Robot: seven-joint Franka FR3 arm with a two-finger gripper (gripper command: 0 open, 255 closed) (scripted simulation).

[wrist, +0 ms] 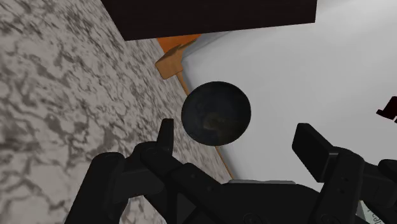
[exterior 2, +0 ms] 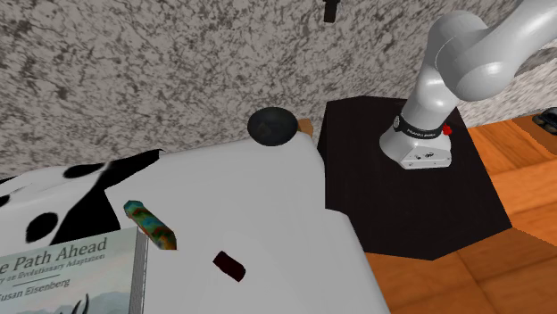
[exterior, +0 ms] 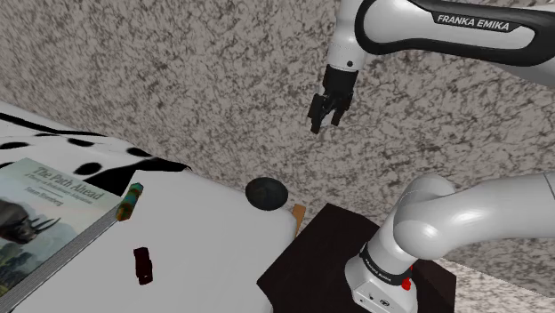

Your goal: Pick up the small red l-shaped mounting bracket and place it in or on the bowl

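High above the dark bowl (exterior: pixel 266 193), below the arm (exterior: pixel 418 27) lettered "FRANKA EMIKA", the tool (exterior: pixel 325 123) hangs wide open, empty.

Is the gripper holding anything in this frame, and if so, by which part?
Nothing. The gripper hangs open in the air; the dark red bracket lies on the white surface.

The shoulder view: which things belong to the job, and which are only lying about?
Job: small dark red bracket; round dark bowl; open black gripper.
Lying about: book titled The Path Ahead; teal-and-orange oblong block.
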